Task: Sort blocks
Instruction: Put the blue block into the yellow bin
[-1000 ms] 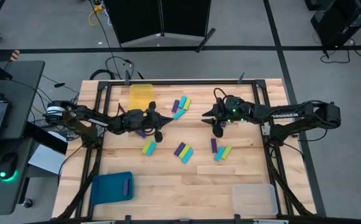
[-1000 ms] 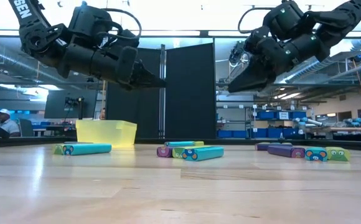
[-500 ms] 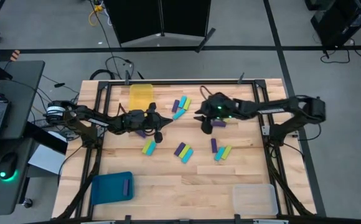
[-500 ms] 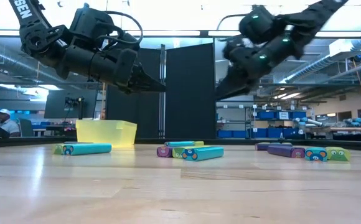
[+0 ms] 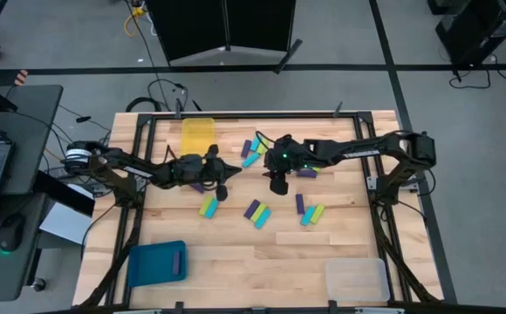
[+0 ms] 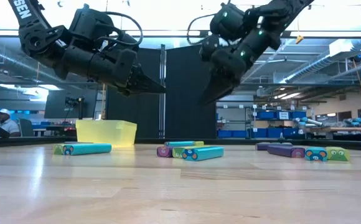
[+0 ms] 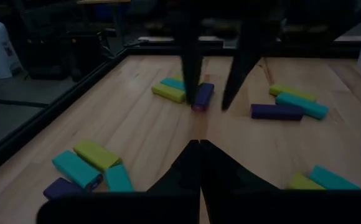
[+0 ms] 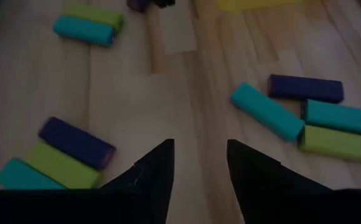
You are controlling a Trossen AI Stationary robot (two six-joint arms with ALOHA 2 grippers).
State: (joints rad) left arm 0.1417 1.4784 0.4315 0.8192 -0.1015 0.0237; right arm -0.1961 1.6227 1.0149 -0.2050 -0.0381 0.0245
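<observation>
Across the table (image 5: 235, 270), biggest things first: the two arms reached in from either side edge, tips nearly meeting mid-width nr the far edge. Next the trays: yellow tray (image 5: 197, 133) at the far edge, blue tray (image 5: 145, 264) at the near left corner w/ one purple block in it, clear tray (image 5: 356, 278) at the near right corner. Then the blocks (image 5: 256, 212), loose in small clusters over the far half and centre, purple, cyan and yellow-green mixed.

Left gripper (image 5: 232, 172) hung above the surface, clenched tight, nothing in it. Right gripper (image 5: 262, 150) hovered over the far cluster beside the yellow tray, fingers parted, empty, w/ blocks lying either side of its gap in its own wrist view.

Risk, as I judged it: blocks there lay touching, so a descent could catch two at once or nudge a neighbour askew. Also the two grippers were close; a careless reach might clip the other arm.
</observation>
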